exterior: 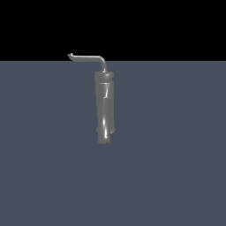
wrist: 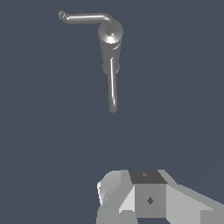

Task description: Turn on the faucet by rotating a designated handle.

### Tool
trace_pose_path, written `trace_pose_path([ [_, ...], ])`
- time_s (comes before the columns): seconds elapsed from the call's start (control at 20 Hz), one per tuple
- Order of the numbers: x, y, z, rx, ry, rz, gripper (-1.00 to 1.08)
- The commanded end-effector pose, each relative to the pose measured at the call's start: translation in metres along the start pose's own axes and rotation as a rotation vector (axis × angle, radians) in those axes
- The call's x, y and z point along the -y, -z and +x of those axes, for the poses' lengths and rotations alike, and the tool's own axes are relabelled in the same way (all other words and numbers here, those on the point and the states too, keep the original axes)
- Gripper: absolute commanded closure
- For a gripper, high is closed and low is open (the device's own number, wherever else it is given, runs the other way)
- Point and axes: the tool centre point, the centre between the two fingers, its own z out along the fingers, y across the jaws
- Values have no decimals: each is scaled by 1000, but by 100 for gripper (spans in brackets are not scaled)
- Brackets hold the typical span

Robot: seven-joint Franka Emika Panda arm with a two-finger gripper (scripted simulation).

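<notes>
Closest to you in the wrist view is the gripper (wrist: 131, 197), a white and grey block low in the picture. You cannot tell if its jaws are spread or pressed together, because the tips are cut off. They hold nothing that you can see. Ahead of the jaws, well apart from them, stands the faucet (wrist: 110, 41). The arm looks to be waiting back here so it has room to reach in. On the faucet's top sits the handle (wrist: 85, 18), a thin bent rod with a small hook at its end. It sticks out to one side, so there is free space around it for a push. The wrist view also shows a second thin rod (wrist: 113, 85) pointing back toward the jaws. The exterior view shows the faucet (exterior: 105, 108) standing tall with the handle (exterior: 88, 57) on top, but no gripper at all.
</notes>
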Motion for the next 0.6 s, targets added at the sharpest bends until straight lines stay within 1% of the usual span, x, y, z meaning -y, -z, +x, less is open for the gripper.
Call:
trace_pose_path([
  [0.0,0,0,0,0,0,0,108],
  [0.15,3,0,0,6,2,1,108],
  [0.35,14,-2,1,25,10,6,108],
  [0.55,16,-2,0,28,13,7,108],
])
